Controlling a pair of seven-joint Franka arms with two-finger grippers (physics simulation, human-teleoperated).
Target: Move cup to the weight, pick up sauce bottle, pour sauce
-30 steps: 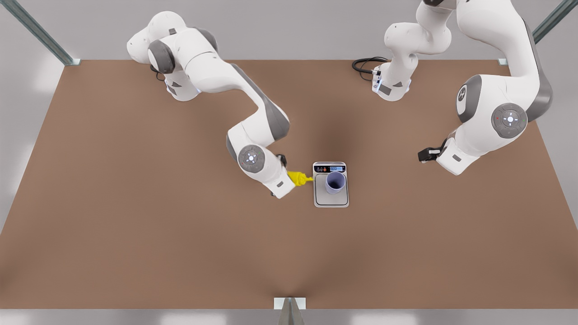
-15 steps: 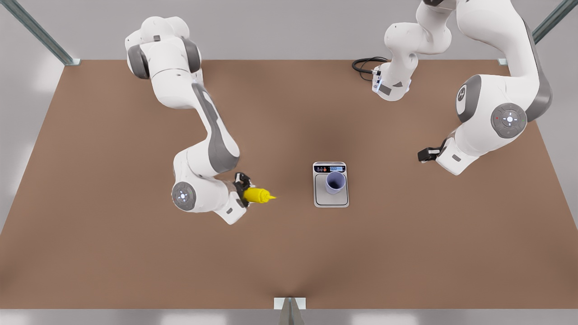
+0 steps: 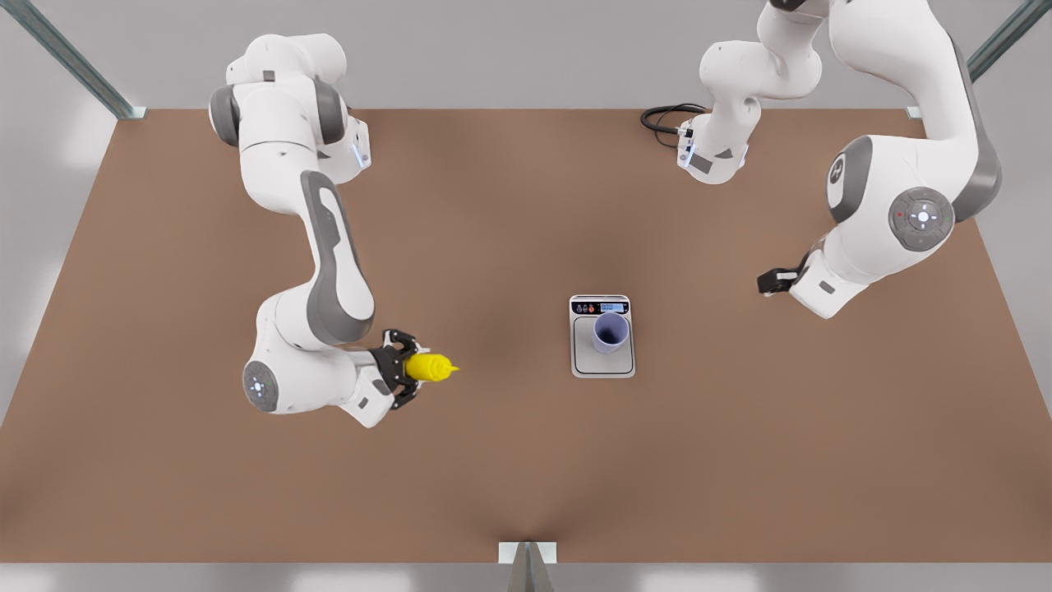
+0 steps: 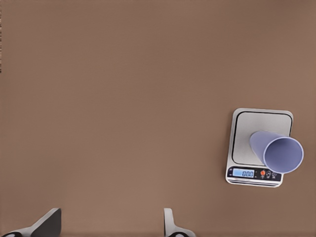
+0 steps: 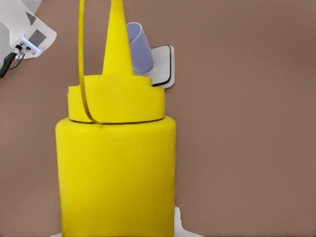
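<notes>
The yellow sauce bottle [image 3: 429,367] is held sideways on the front view's left, its nozzle pointing toward the weight. My right gripper [image 3: 403,372] is shut on its base end. In the right wrist view the sauce bottle [image 5: 116,168] looms close, with the cup [image 5: 139,47] and the weight [image 5: 165,64] beyond its nozzle. The lavender cup [image 3: 611,331] stands upright on the silver weight [image 3: 602,366] at mid-table. My left gripper [image 3: 768,282] waits on the front view's right. Its fingertips [image 4: 49,224] stand wide apart, open, far from the cup [image 4: 276,150] and the weight [image 4: 252,143].
A black cable [image 3: 662,119] loops beside the arm base at the back of the brown table [image 3: 526,477]. A metal bracket [image 3: 527,555] sits at the table's front edge. Bare tabletop lies between the bottle and the weight.
My right arm has swung the sauce bottle away from the weight's edge toward the front view's left and slightly nearer the front. The left arm has barely moved.
</notes>
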